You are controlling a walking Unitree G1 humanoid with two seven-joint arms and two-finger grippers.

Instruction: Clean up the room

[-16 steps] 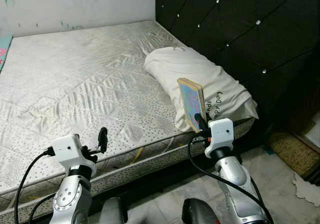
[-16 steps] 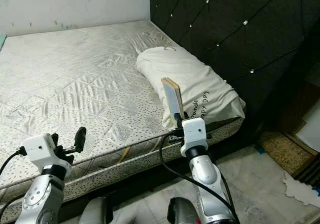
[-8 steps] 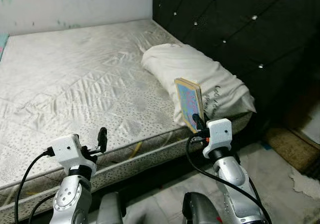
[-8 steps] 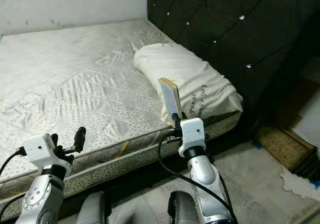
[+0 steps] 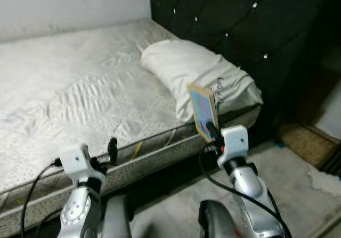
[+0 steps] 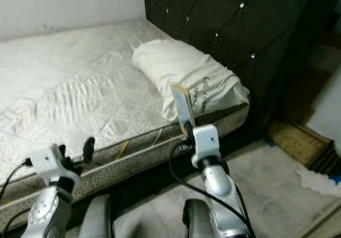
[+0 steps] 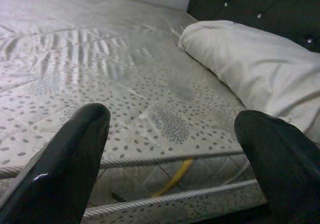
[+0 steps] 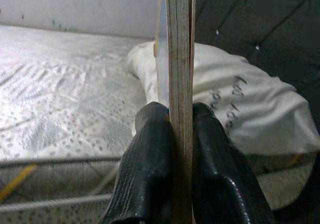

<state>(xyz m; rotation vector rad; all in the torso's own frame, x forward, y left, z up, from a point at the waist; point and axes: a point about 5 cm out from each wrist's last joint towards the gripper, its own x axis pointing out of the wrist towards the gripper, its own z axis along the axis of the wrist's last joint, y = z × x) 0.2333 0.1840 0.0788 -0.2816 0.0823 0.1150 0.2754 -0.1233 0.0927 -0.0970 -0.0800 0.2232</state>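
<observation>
Right tool clamped low on thin upright colourful-faced board book (left tool spread, empty): likely to pivot or slip while walking near white quilted mattress.

whole view shifted and blurred, camera moved, mattress and pillow now sit further left in frame, more floor visible at right, right gripper with book unchanged relative to camera
</observation>
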